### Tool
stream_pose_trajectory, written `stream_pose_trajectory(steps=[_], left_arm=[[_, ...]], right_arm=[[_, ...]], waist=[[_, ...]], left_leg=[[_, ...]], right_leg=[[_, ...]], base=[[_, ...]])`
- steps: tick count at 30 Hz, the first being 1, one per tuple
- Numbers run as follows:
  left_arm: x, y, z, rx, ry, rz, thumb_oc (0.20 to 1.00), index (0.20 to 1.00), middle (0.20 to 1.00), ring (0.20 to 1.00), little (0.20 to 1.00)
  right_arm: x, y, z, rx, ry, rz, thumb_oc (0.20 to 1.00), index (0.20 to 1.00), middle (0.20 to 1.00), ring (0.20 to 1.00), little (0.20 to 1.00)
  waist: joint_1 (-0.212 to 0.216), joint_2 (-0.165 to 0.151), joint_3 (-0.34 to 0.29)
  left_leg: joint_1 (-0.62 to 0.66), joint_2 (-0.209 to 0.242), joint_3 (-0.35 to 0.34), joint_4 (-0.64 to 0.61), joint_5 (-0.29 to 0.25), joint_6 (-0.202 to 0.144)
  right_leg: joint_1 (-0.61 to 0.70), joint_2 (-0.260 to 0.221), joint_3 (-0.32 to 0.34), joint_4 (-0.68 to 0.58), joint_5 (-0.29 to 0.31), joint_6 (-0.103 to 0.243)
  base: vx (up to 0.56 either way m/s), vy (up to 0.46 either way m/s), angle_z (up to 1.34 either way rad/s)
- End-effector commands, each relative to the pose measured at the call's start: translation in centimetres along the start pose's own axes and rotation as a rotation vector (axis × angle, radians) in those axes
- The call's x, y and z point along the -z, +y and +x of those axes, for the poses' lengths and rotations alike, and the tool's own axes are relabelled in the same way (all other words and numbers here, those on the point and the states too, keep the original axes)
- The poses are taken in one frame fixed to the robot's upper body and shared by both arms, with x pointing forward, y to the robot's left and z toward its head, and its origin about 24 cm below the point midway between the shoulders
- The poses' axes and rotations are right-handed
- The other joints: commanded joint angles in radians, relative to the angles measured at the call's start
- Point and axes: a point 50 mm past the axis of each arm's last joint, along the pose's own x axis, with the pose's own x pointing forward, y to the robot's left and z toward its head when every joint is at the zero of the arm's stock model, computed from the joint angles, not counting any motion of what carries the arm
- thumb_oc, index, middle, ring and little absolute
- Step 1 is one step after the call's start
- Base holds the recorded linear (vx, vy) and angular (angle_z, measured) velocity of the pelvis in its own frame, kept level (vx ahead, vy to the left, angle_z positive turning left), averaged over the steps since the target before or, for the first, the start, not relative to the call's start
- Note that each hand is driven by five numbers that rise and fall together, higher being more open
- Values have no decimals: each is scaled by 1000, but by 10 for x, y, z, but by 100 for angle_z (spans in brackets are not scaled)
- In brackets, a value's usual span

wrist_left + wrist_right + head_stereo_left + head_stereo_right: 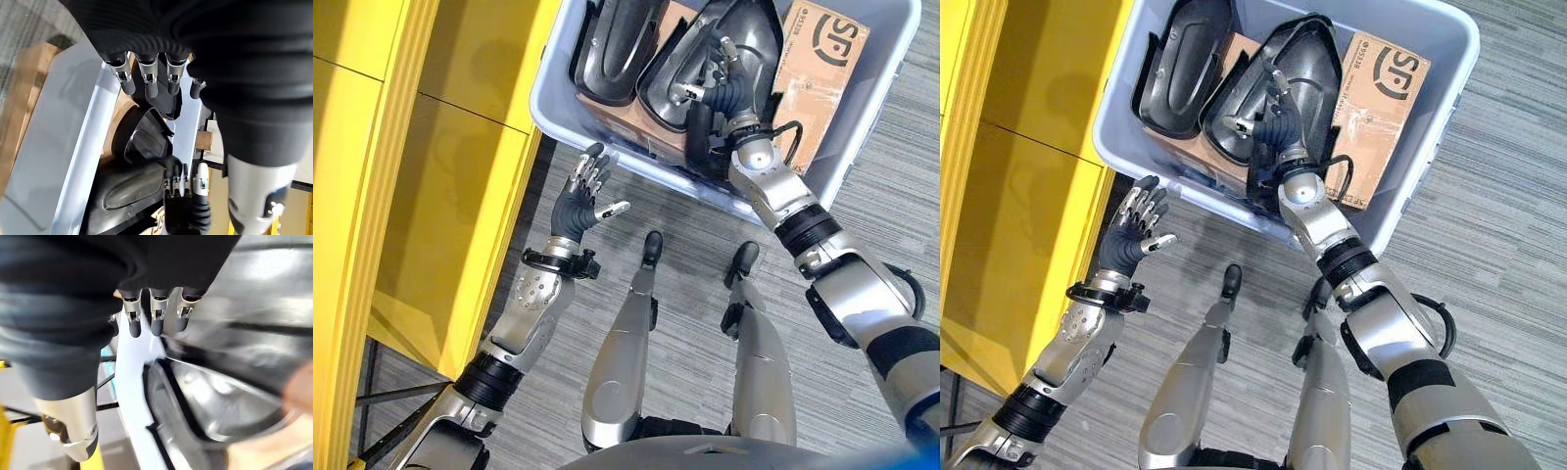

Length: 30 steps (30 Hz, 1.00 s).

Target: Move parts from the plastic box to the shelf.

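A pale blue-grey plastic box (pixel 881 98) stands on the floor and holds large black moulded parts. One part (pixel 612 49) lies at the box's left, and a second part (pixel 671 83) lies in the middle. My right hand (pixel 724 88) reaches into the box over the middle part (pixel 220 396), open, its fingers (pixel 154 318) straight and spread. I cannot tell whether they touch it. My left hand (pixel 578 206) hovers open outside the box's near wall (pixel 63 147), holding nothing. The yellow shelf (pixel 431 147) stands at the left.
Brown cardboard boxes (pixel 822 69) lie in the plastic box beside and under the black parts. Grey carpet shows between the shelf and the box.
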Motion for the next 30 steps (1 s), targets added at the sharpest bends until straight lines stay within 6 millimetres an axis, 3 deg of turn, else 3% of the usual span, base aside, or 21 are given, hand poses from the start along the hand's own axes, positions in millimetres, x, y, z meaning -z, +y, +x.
stream_pose_trajectory(steps=[1, 8, 15, 21, 30], left_arm=[[-28, -4, -10, 38, -122, -21, 1000, 1000, 1000, 1000, 1000], [-30, 1, -12, 3, -134, -10, 1000, 1000, 1000, 1000, 1000], [-29, 4, -17, -27, -132, 6, 1000, 1000, 1000, 1000, 1000], [-28, 4, -22, -45, -128, 21, 1000, 1000, 1000, 1000, 1000], [-25, -1, -23, -72, -132, 14, 1000, 1000, 1000, 1000, 1000]], right_arm=[[-32, 11, -3, -87, -188, -28, 1000, 1000, 1000, 1000, 1000], [-70, -4, -33, -47, -445, -90, 1000, 1000, 1000, 1000, 1000], [-80, -12, -71, 1, -583, -110, 1000, 1000, 1000, 1000, 1000], [-70, -15, -91, 78, -593, -135, 1000, 1000, 1000, 1000, 1000], [-31, -12, -99, 168, -427, -118, 1000, 1000, 1000, 1000, 1000]], waist=[[-4, -21, -13], [-31, -36, -17], [-63, -49, -27], [-84, -52, -30], [-97, -53, -22]], left_leg=[[20, -3, 49, 53, -79, 29], [20, -2, 57, 56, -82, 29], [28, 2, 63, 54, -85, 28], [31, 6, 64, 47, -80, 27], [31, 10, 65, 44, -76, 27]], right_leg=[[28, -80, 49, 53, -30, 100], [28, -77, 59, 54, -31, 101], [33, -72, 65, 49, -33, 107], [34, -67, 69, 42, -32, 109], [32, -66, 69, 44, -32, 110]], base=[[0, 0, 0], [0, 0, 0], [3, 0, -2], [0, -3, -1], [0, -2, 0]])
